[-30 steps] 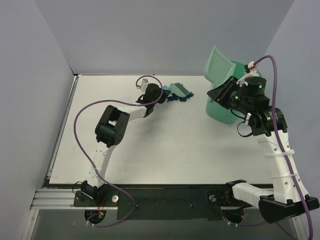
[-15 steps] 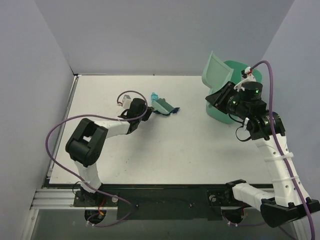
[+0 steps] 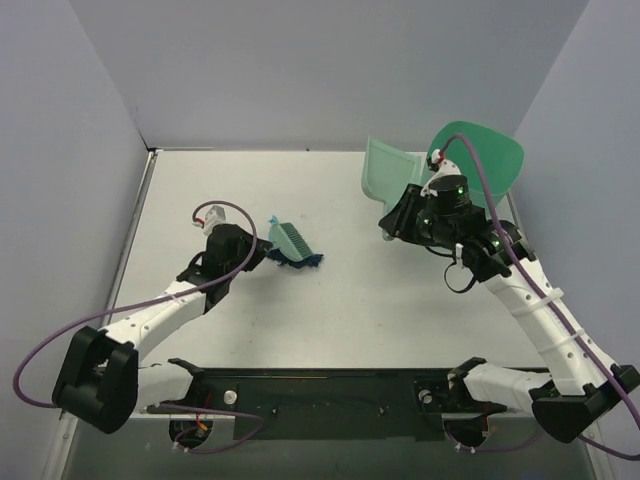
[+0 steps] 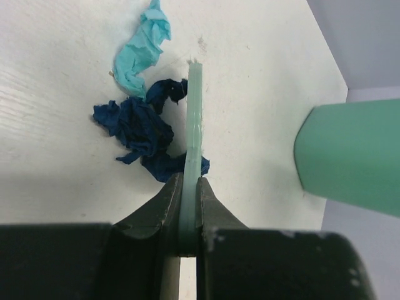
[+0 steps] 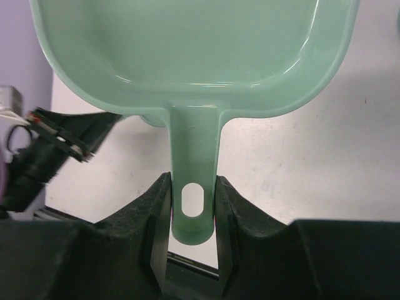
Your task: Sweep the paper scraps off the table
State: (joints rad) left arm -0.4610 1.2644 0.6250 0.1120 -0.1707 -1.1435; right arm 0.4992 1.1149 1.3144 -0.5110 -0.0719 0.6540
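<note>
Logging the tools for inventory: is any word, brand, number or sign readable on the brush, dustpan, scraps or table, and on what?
None readable in any view.
hand brush: plain green, no marking.
dustpan: no brand or number showing, handle included.
paper scraps: no print.
table: white, no label.

Left arm point(image 3: 160, 308) low and outstretched, left fingers point(image 4: 165, 206) pinched tight, right arm point(image 3: 530, 300) reaching forward, right fingers point(image 5: 159, 212) clamped.

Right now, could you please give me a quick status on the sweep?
Left gripper shut on brush. Right gripper shut on dustpan handle. Paper scraps bunched against brush, on table. Nothing between them and dustpan.
</note>
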